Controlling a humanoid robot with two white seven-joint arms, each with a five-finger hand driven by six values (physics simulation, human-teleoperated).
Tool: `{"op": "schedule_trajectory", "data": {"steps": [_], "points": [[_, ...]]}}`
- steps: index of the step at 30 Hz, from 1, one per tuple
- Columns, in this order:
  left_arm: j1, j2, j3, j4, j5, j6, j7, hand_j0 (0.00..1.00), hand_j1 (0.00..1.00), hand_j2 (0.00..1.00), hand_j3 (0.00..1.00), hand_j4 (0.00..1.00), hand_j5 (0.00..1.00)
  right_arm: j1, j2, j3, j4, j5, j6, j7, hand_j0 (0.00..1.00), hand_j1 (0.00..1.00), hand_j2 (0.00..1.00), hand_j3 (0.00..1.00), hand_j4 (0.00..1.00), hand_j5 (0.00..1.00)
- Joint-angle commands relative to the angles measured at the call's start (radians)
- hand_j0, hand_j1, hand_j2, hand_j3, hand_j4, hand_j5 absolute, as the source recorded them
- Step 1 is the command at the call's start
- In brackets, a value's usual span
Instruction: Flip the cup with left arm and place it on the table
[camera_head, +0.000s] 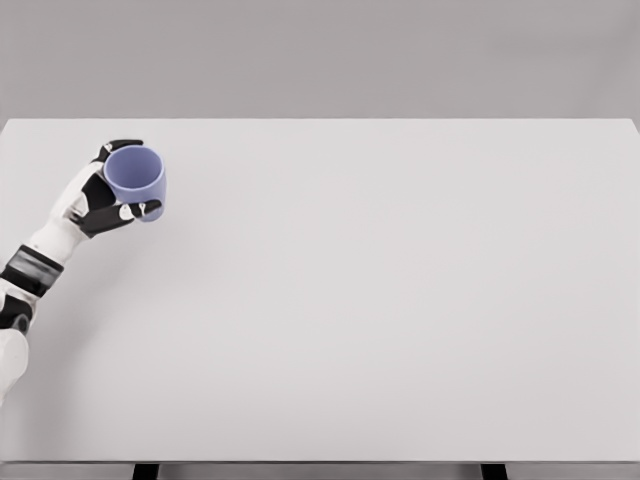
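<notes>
Lavender plastic cup (135, 178), mouth tilted toward us, sits gripped in our left hand's (103, 200) curled fingers, above the white table's (380, 300) far-left corner.

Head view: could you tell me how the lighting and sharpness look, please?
Head view: flat, even light, no glare; only a faint shadow under the cup on the table; slightly soft overall, the left hand with its fingers a bit blurred at the edges.
</notes>
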Motion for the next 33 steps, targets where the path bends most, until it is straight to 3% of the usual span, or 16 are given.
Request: {"op": "schedule_trajectory", "data": {"steps": [1, 14, 15, 18, 19, 28, 33], "points": [[0.000, -0.006, 0.002, 0.013, 0.017, 0.052, 0.001, 0.36, 0.36, 0.36, 0.36, 0.36, 0.36, 0.000, 0.000, 0.000, 0.000, 0.000, -0.001, 0.000, 1.00, 1.00, 1.00, 1.00, 1.00, 1.00], [0.014, -0.008, 0.004, 0.010, 0.014, 0.098, 0.001, 0.38, 0.38, 0.38, 0.38, 0.38, 0.38, 0.000, 0.000, 0.000, 0.000, 0.000, 0.001, 0.000, 1.00, 1.00, 1.00, 1.00, 1.00, 1.00], [0.014, -0.009, 0.004, 0.008, 0.014, 0.095, 0.001, 0.41, 0.41, 0.41, 0.41, 0.41, 0.41, 0.000, 0.000, 0.000, 0.000, 0.000, 0.001, 0.000, 1.00, 1.00, 1.00, 1.00, 1.00, 1.00], [0.014, -0.008, 0.004, 0.004, 0.006, 0.086, 0.001, 0.79, 0.79, 0.79, 0.79, 0.79, 0.79, 0.000, 0.000, 0.000, 0.000, 0.000, -0.001, 0.000, 1.00, 1.00, 1.00, 1.00, 1.00, 1.00], [0.014, -0.008, 0.004, 0.004, 0.006, 0.086, 0.001, 0.84, 0.84, 0.84, 0.84, 0.84, 0.84, 0.000, 0.000, 0.000, 0.000, 0.000, -0.001, 0.000, 1.00, 1.00, 1.00, 1.00, 1.00, 1.00], [0.015, -0.008, 0.005, -0.004, 0.010, 0.085, 0.001, 0.99, 0.99, 0.99, 0.99, 0.99, 0.99, 0.000, 0.000, 0.000, 0.001, 0.000, -0.001, 0.000, 1.00, 1.00, 1.00, 1.00, 1.00, 1.00], [0.015, -0.006, 0.022, -0.018, 0.010, 0.081, 0.001, 1.00, 1.00, 1.00, 1.00, 1.00, 1.00, 0.000, 0.000, 0.000, 0.000, 0.000, -0.001, 0.000, 1.00, 1.00, 1.00, 1.00, 1.00, 1.00]]}}
